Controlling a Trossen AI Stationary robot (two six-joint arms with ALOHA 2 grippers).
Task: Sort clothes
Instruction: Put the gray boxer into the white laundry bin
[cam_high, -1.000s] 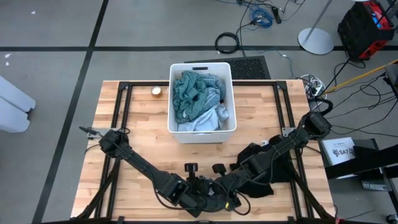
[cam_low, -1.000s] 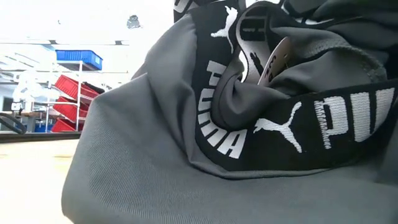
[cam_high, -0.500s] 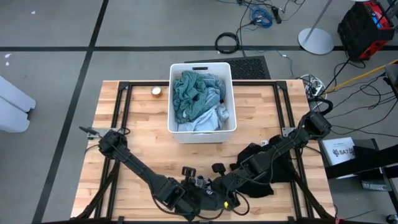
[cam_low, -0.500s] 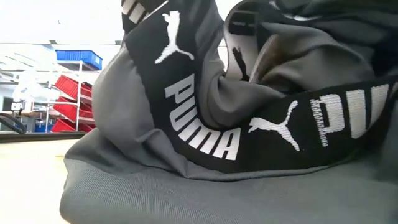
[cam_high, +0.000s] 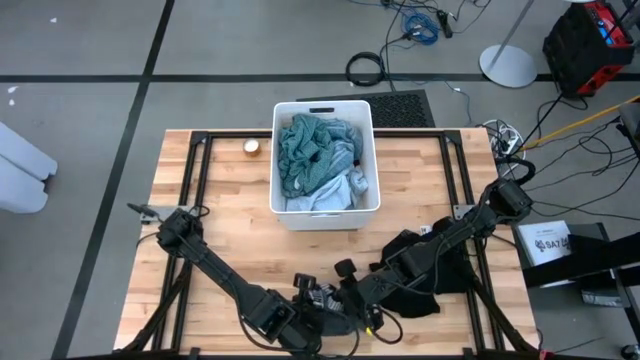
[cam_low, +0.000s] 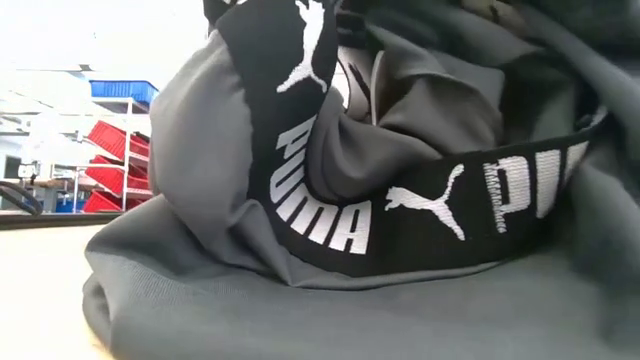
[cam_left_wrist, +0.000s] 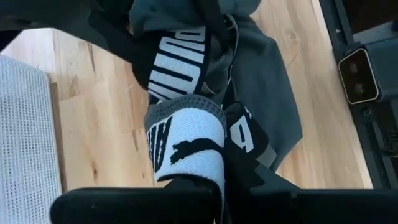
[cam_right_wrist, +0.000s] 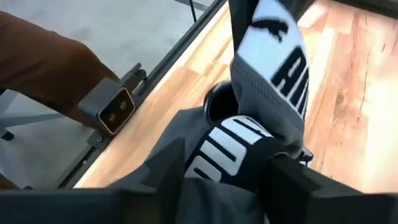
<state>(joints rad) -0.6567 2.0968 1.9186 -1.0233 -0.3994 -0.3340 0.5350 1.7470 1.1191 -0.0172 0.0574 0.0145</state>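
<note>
A dark grey garment (cam_low: 250, 300) with black and white logo bands lies bunched at the table's near edge, between my two grippers. My left gripper (cam_left_wrist: 199, 186) is shut on it and my right gripper (cam_right_wrist: 249, 168) is opening on it, close together near the near edge's middle in the high view (cam_high: 325, 310). A teal piece (cam_high: 310, 145) and a light blue piece (cam_high: 330, 195) lie in the white bin (cam_high: 322, 104). A black pile (cam_high: 420, 275) lies on the table under my right arm. My left gripper holds the garment by its white logo band (cam_left_wrist: 186, 171), which runs in between the fingers; the gripper's own body hides the exact place. The garment is bunched above the table, and its lower folds (cam_low: 200, 330) rest on the tabletop. My right gripper is opening on the garment at a black logo band (cam_right_wrist: 230, 155), where the cloth bunches between its fingers; the fingers hide the exact place. The white band (cam_right_wrist: 273, 56) stretches away from the gripper toward my left gripper. The grey cloth sags to the table.
The white bin stands at the table's far middle. A small round object (cam_high: 251, 147) lies left of the bin. Bare wood shows at the table's left (cam_high: 220, 240). A black frame rail with a grey bracket (cam_right_wrist: 115, 109) runs along the table's near edge.
My left gripper has kept hold; my right gripper has begun to open. My left arm has shifted a little toward the near edge. The garment's bunched top has turned: the black logo band on its left stands more upright than before, and the folds have drawn closer together.
</note>
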